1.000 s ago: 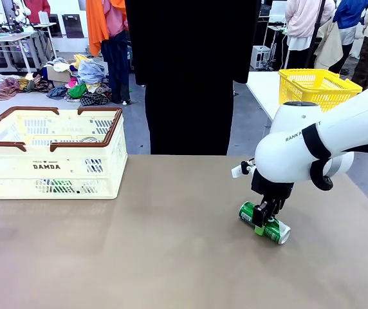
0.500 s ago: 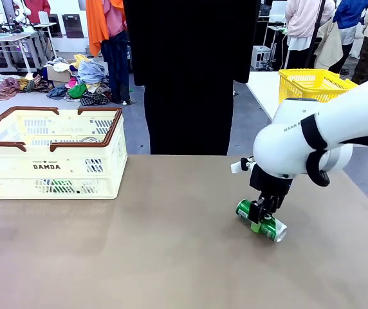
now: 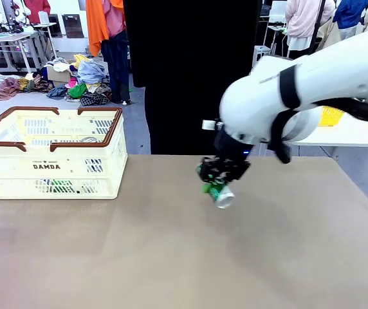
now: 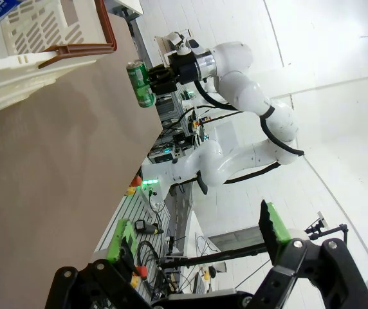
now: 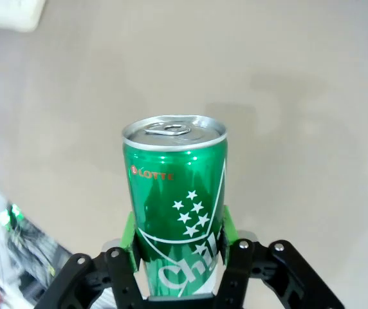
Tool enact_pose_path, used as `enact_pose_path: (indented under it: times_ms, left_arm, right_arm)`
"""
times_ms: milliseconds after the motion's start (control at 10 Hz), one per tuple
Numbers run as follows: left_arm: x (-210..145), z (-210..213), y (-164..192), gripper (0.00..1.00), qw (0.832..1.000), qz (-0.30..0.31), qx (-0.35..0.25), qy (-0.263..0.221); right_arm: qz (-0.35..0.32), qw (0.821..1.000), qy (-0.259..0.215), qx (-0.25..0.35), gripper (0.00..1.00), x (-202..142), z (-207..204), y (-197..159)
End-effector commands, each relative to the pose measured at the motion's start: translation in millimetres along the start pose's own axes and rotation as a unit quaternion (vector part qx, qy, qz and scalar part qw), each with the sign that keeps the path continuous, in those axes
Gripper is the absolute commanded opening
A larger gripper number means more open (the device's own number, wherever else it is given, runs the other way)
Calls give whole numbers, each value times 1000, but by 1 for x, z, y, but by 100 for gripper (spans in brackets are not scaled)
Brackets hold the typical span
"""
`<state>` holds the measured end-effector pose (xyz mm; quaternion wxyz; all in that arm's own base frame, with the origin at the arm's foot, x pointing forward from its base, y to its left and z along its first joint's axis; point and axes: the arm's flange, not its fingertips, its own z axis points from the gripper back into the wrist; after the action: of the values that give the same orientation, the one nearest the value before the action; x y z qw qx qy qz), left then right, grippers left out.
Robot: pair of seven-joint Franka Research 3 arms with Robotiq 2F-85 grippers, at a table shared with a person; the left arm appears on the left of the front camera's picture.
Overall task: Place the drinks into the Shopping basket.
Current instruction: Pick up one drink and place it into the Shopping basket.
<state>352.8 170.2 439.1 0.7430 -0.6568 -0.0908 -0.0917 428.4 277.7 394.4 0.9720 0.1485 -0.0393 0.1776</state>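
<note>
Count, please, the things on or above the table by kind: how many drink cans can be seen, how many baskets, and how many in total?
Green drink cans: 2, the green can held in the right gripper above the table, and another seen through the slots of the shopping basket
Cream-white shopping baskets: 1
Yellow mesh baskets: 1, on the far table
Total: 4

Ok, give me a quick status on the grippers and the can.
Right gripper shut on green can, lifted off table. Left gripper open, holding nothing. Shopping basket at left, no obstacle between.
</note>
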Motion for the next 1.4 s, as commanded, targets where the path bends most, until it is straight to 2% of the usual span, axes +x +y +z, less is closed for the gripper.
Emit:
enact_pose_path:
  times_ms: [0,200,400,500,600,700,1000,1100,1200,1300]
  left_arm:
    - [-1,0,-4,100,1000,2,-4,1]
    - [-1,0,-4,100,1000,2,-4,1]
    - [-1,0,-4,100,1000,2,-4,1]
    - [-1,0,-4,100,1000,2,-4,1]
    - [-1,0,-4,100,1000,2,-4,1]
    - [-1,0,-4,100,1000,2,-4,1]
    - [-1,0,-4,100,1000,2,-4,1]
    - [-1,0,-4,100,1000,2,-4,1]
    - [-1,0,-4,100,1000,2,-4,1]
    - [-1,0,-4,100,1000,2,-4,1]
  right_arm:
    - [-64,996,-29,-54,0,24,-40,50]
    - [-75,994,-22,-74,0,35,-73,114]
    - [-67,994,15,-85,0,37,-98,149]
    - [-55,995,25,-79,0,37,-102,156]
    - [-18,999,39,-30,0,37,-95,151]
    - [-59,995,15,-74,0,15,-109,145]
    - [-59,995,15,-74,0,15,-109,145]
    - [-50,996,31,-67,0,23,-115,145]
    - [-117,986,58,-102,0,21,-120,143]
    - [-138,982,73,-109,0,22,-124,145]
